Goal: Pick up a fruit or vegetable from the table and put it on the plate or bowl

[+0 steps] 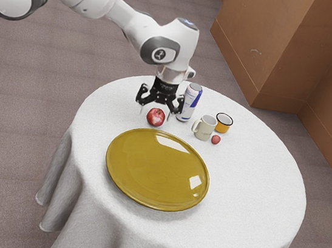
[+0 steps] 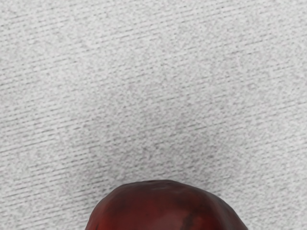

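A dark red apple (image 1: 155, 117) rests on the white tablecloth just behind the wide yellow plate (image 1: 129, 168). My black gripper (image 1: 157, 108) hangs right above the apple, its fingers spread wide to either side of the fruit's top and not touching it. In the wrist view the apple (image 2: 165, 206) bulges up close under my hand, with bare cloth beyond it. A much smaller red fruit (image 1: 215, 140) lies to the exterior view's right of the plate's back rim.
Close to the gripper on the exterior view's right stands a blue-and-white can (image 1: 189, 102). Past it are a cream mug (image 1: 204, 128) and a yellow mug (image 1: 223, 123). The round table (image 1: 253, 203) has bare cloth at the front and right; brown walls stand behind.
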Controlling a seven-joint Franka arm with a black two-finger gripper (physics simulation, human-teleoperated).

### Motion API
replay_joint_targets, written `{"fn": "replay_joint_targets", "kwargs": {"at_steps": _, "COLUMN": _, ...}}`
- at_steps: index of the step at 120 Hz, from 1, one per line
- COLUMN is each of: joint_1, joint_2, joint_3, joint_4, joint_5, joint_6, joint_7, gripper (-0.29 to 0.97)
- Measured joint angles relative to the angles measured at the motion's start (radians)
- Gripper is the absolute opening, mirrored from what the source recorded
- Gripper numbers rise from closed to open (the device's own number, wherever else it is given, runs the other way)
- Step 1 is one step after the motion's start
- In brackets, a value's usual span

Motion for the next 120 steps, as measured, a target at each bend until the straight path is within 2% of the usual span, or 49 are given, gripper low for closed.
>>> {"fn": "replay_joint_targets", "kwargs": {"at_steps": 54, "joint_1": 0.01, "joint_2": 0.031, "joint_3": 0.0, "joint_4": 0.0, "joint_5": -0.025, "joint_6": 0.022, "joint_7": 0.009, "gripper": 0.68}}
{"fn": "replay_joint_targets", "kwargs": {"at_steps": 70, "joint_1": 0.012, "joint_2": 0.031, "joint_3": 0.0, "joint_4": 0.0, "joint_5": -0.025, "joint_6": 0.026, "joint_7": 0.009, "gripper": 0.42}}
{"fn": "replay_joint_targets", "kwargs": {"at_steps": 78, "joint_1": 0.012, "joint_2": 0.028, "joint_3": 0.002, "joint_4": 0.001, "joint_5": -0.024, "joint_6": 0.027, "joint_7": 0.007, "gripper": 0.35}}
{"fn": "replay_joint_targets", "kwargs": {"at_steps": 92, "joint_1": 0.013, "joint_2": 0.019, "joint_3": 0.002, "joint_4": 0.001, "joint_5": -0.021, "joint_6": 0.027, "joint_7": -0.005, "gripper": 0.31}}
{"fn": "replay_joint_targets", "kwargs": {"at_steps": 100, "joint_1": 0.007, "joint_2": -0.036, "joint_3": 0.001, "joint_4": -0.002, "joint_5": -0.017, "joint_6": 0.024, "joint_7": -0.018, "gripper": 0.3}}
{"fn": "replay_joint_targets", "kwargs": {"at_steps": 109, "joint_1": -0.054, "joint_2": -0.099, "joint_3": -0.002, "joint_4": -0.015, "joint_5": -0.014, "joint_6": 0.02, "joint_7": -0.036, "gripper": 0.32}}
{"fn": "replay_joint_targets", "kwargs": {"at_steps": 120, "joint_1": -0.122, "joint_2": -0.161, "joint_3": -0.053, "joint_4": -0.052, "joint_5": -0.018, "joint_6": 0.016, "joint_7": -0.07, "gripper": 0.31}}
